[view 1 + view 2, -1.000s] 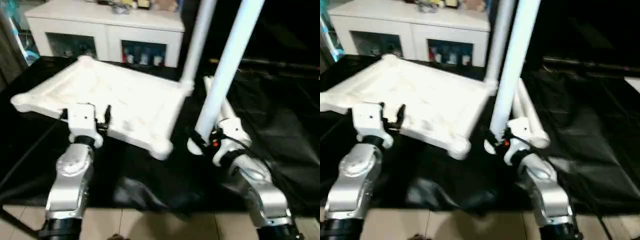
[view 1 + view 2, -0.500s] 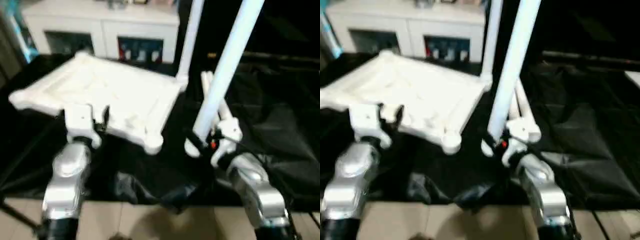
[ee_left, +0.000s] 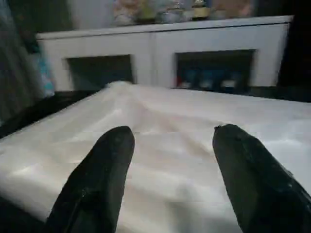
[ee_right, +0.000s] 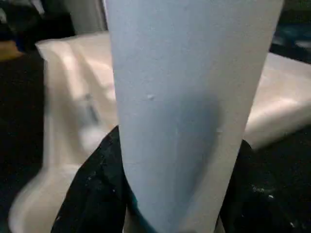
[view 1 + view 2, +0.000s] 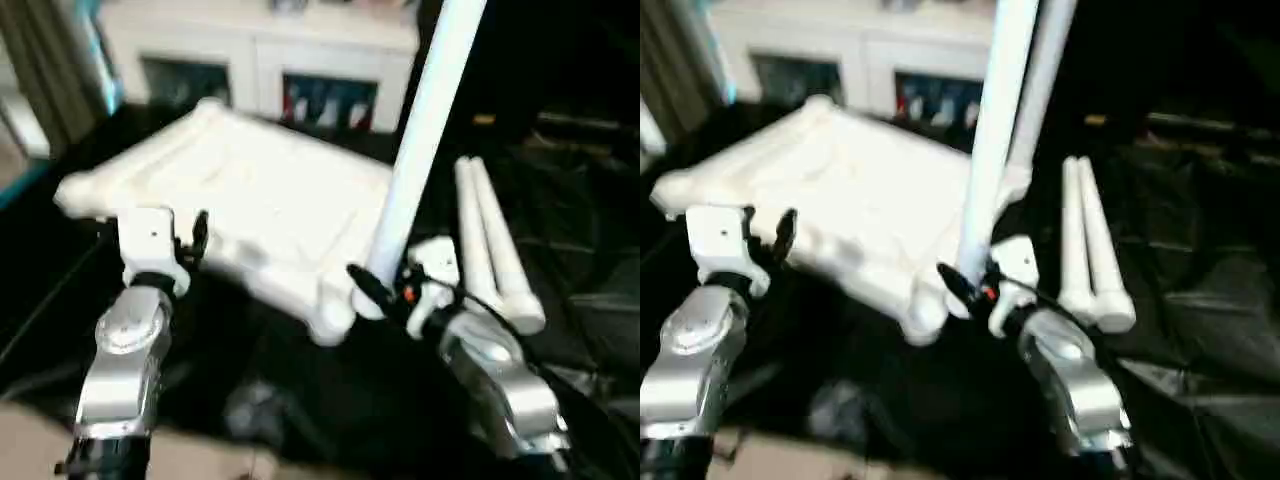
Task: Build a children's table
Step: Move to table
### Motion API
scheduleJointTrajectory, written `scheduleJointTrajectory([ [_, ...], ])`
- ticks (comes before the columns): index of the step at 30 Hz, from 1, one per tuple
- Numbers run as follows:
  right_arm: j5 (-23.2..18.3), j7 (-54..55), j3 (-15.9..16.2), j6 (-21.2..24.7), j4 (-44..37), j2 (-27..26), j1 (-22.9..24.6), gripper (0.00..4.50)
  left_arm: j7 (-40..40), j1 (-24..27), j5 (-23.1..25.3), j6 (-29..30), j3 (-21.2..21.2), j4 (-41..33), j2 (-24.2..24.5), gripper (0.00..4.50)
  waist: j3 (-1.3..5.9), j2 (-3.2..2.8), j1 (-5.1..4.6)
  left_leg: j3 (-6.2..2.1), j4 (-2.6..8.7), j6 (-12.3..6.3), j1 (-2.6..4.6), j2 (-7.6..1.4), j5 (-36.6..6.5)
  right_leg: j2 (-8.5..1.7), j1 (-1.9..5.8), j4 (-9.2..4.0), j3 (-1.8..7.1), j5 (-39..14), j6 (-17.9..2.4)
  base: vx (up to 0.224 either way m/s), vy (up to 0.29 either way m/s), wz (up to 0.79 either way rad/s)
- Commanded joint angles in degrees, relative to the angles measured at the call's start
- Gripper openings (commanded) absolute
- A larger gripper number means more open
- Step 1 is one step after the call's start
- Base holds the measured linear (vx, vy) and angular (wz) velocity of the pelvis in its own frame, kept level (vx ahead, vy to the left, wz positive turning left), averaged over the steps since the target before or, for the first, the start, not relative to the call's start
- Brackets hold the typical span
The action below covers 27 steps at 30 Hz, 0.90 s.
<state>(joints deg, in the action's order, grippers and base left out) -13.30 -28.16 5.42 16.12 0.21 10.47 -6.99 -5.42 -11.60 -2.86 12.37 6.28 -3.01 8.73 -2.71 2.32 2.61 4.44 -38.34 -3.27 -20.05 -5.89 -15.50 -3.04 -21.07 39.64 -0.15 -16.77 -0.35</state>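
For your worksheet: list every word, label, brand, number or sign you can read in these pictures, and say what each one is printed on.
None can be read.
Bottles or packs behind the cabinet's glass doors: any labels are too blurred to read.
Tabletop, held leg, two spare legs: plain white, no print.

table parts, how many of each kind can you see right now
tabletop: 1
leg held upright in the right end effector: 1
leg already standing in the far corner: 1
legs lying on the black cloth: 2
total: 5
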Motion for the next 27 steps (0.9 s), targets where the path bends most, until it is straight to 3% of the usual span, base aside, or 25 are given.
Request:
scheduleJointTrajectory([
  [1, 0.0, -0.2, -0.3, -0.3, -1.6, -0.6, -1.0, 1.94, 0.0, 0.0, -0.3, 0.7, 0.8, -0.4, 1.0, 3.02, 3.17, 1.48, 2.13, -0.02, -1.16, -0.57, -4.71, -0.35, 2.7, -7.80, 7.99, -9.21, 6.95, -8.4, -0.9, 0.069, -0.091, 0.07],
  [2, -0.1, -0.2, -0.4, -0.3, -1.6, -0.5, -0.9, 1.94, -0.4, 0.1, -0.4, 1.1, 0.7, -0.5, 1.2, 3.02, 2.87, 1.22, 1.95, 0.02, 0.06, 0.60, -4.70, -0.75, 5.5, -7.35, 7.58, -8.65, 6.00, -1.0, -2.0, 0.092, -0.068, -0.06],
  [3, -0.6, -0.1, -0.7, -0.6, -2.0, -0.6, -0.7, 1.94, -1.4, 0.4, -0.8, 1.1, 0.4, -0.8, 1.4, 3.02, 3.23, -0.17, 1.65, 0.18, 3.74, 2.21, -3.78, -2.17, 11.8, -5.48, 6.50, -6.95, 3.45, 14.6, -4.6, 0.087, -0.014, 0.00],
  [4, -0.7, -0.1, -0.8, -0.7, -2.0, -0.6, -0.7, 1.94, -1.5, 0.4, -0.8, 1.0, 0.4, -0.8, 1.4, 3.02, 3.54, -1.21, 1.70, 0.19, 4.84, 2.77, -3.36, -3.25, 13.9, -4.72, 6.17, -5.97, 2.40, 20.5, -5.8, 0.087, -0.014, 0.00],
  [5, -1.0, -0.1, -1.1, -0.5, -2.3, -0.7, -0.6, 1.94, -2.5, 0.7, -1.3, 0.6, 0.1, -1.0, 1.5, 3.02, 3.28, -1.76, 0.67, -0.32, 6.31, 1.65, -3.27, -4.81, 17.0, -3.22, 5.00, -4.75, 0.48, 27.3, -5.8, 0.089, 0.055, -0.04],
  [6, -1.3, 0.1, -1.7, -0.4, -2.7, -0.8, -0.4, 1.94, -4.6, 1.0, -2.6, 0.7, -0.4, -1.5, 1.6, 3.02, 4.60, -3.34, 1.07, -1.09, 5.12, 1.90, -0.07, -7.26, 18.8, -3.32, 3.02, -3.76, 0.21, 29.4, -7.5, 0.096, 0.077, 0.04],
  [7, -1.5, 0.1, -2.0, -0.3, -3.0, -0.9, -0.4, 1.94, -5.8, 1.2, -3.4, 1.0, -0.7, -1.7, 1.7, 3.02, 4.97, -2.84, 0.49, -1.46, 4.71, 0.36, -0.10, -7.93, 26.0, -3.73, 2.98, -2.96, 0.30, 33.4, -9.5, 0.096, 0.077, 0.04],
  [8, -2.0, 0.2, -2.7, -0.3, -3.5, -0.8, -0.2, 1.94, -8.7, 1.3, -4.3, 0.4, -1.7, -1.6, 2.4, 3.02, 4.89, -3.18, 0.84, -1.26, 4.47, 0.10, -0.04, -7.73, 27.5, -3.83, 2.67, -3.19, 0.17, 33.2, -10.2, 0.057, 0.074, 0.11],
  [9, -2.5, 0.2, -3.0, -0.3, -3.9, -0.6, -0.1, 1.94, -10.6, 1.3, -4.9, 0.0, -2.4, -1.5, 2.9, 3.02, 4.61, -2.98, 1.01, -0.83, 4.48, -0.04, 0.01, -7.53, 26.2, -4.01, 2.27, -3.72, 0.24, 31.5, -10.7, 0.003, 0.070, 0.06],
  [10, -3.3, 0.2, -4.0, -0.5, -4.3, 0.0, 0.0, 1.94, -16.0, 0.9, -7.4, 0.0, -3.6, -1.1, 4.1, 3.29, 3.92, -2.85, 1.23, 0.16, 5.79, 1.25, -0.71, -7.13, 14.3, -4.86, 2.97, -4.89, 0.48, 23.6, -12.5, 0.003, 0.070, 0.06],
  [11, -3.6, 0.1, -4.5, -0.5, -4.3, 0.4, -0.2, 1.94, -19.9, 0.5, -9.3, 0.9, -4.4, -1.0, 5.0, 3.29, 3.58, -2.68, 1.39, 0.64, 6.63, 2.72, -0.67, -7.17, 6.5, -5.15, 3.14, -5.58, 0.64, 18.3, -12.9, 0.000, 0.000, 0.00],
  [13, -4.0, -0.6, -5.3, -0.5, -4.2, 1.4, -0.5, 1.94, -27.1, -0.5, -10.9, 0.9, -6.9, -0.6, 7.7, 3.40, 3.15, -2.57, 1.33, 1.08, 7.30, 4.32, -0.42, -7.34, 0.1, -5.10, 2.94, -6.11, 0.69, 13.2, -13.0, -0.052, 0.028, 0.05],
  [14, -4.0, -0.9, -5.5, -0.5, -4.1, 1.9, -0.6, 1.94, -29.9, -0.9, -10.7, 0.1, -8.2, -0.4, 9.1, 3.63, 2.83, -2.55, 1.32, 1.66, 7.85, 5.52, -0.02, -7.41, -5.4, -5.03, 2.59, -6.62, 0.74, 7.3, -12.7, -0.058, 0.021, 0.06],
  [16, -4.2, -3.5, -5.9, -0.2, -4.0, 3.8, -1.2, 1.94, -38.1, -3.9, -9.2, -3.1, -11.8, 2.5, 13.0, 3.74, 2.49, -1.86, 1.12, 2.53, 8.45, 6.32, 0.09, -7.25, -10.5, -5.32, 2.45, -7.55, 1.03, -2.2, -11.3, -0.059, 0.017, 0.04],
  [18, -4.3, -4.3, -6.0, -0.2, -4.0, 4.5, -1.4, 1.94, -40.7, -5.2, -8.6, -4.5, -12.8, 3.9, 14.0, 3.79, 2.38, -1.97, 1.08, 2.83, 8.60, 6.70, 0.09, -7.33, -11.3, -5.63, 2.21, -8.04, 1.13, -6.6, -10.3, -0.056, 0.005, 0.02],
  [20, -5.3, -7.6, -5.9, 0.4, -3.8, 6.6, -2.1, 1.94, -50.6, -9.2, -8.2, -7.5, -15.7, 8.3, 16.8, 3.90, 2.37, -1.47, 0.86, 2.90, 8.79, 6.52, -0.47, -7.37, -9.9, -5.76, 2.41, -8.18, 0.99, -7.6, -9.6, -0.026, 0.001, 0.00],
  [21, -5.4, -8.1, -5.8, 0.4, -3.7, 6.9, -2.2, 1.94, -51.9, -9.7, -8.2, -7.6, -16.2, 8.9, 17.2, 3.73, 2.63, -1.81, 1.05, 3.02, 8.74, 6.68, -0.16, -7.43, -9.5, -5.76, 2.13, -8.00, 0.98, -7.5, -9.3, 0.000, 0.000, 0.00],
  [22, -5.6, -9.2, -5.6, 0.5, -3.7, 7.8, -2.3, 1.94, -54.7, -11.1, -8.0, -8.3, -17.3, 10.2, 18.0, 3.45, 2.57, -1.74, 0.86, 3.10, 8.85, 6.86, -0.36, -7.42, -9.3, -5.65, 2.12, -7.85, 0.88, -6.3, -9.5, 0.000, 0.000, 0.00],
  [25, -6.1, -12.8, -5.0, 0.5, -3.2, 10.7, -2.6, 1.94, -62.6, -16.8, -3.9, -13.4, -22.9, 16.8, 20.4, 3.40, 2.86, -1.81, 1.05, 3.47, 8.58, 6.42, -0.15, -7.44, -8.2, -5.77, 1.92, -7.62, 0.99, -3.6, -9.9, 0.000, 0.000, 0.00],
  [27, -5.9, -13.9, -4.8, 0.5, -2.9, 11.5, -2.8, 1.94, -65.2, -19.1, -1.5, -15.9, -25.6, 20.1, 21.4, 3.08, 2.92, -1.90, 1.14, 3.49, 8.55, 6.00, -0.30, -7.45, -7.2, -5.89, 2.06, -7.61, 0.97, -2.0, -10.3, 0.000, 0.000, 0.00],
])
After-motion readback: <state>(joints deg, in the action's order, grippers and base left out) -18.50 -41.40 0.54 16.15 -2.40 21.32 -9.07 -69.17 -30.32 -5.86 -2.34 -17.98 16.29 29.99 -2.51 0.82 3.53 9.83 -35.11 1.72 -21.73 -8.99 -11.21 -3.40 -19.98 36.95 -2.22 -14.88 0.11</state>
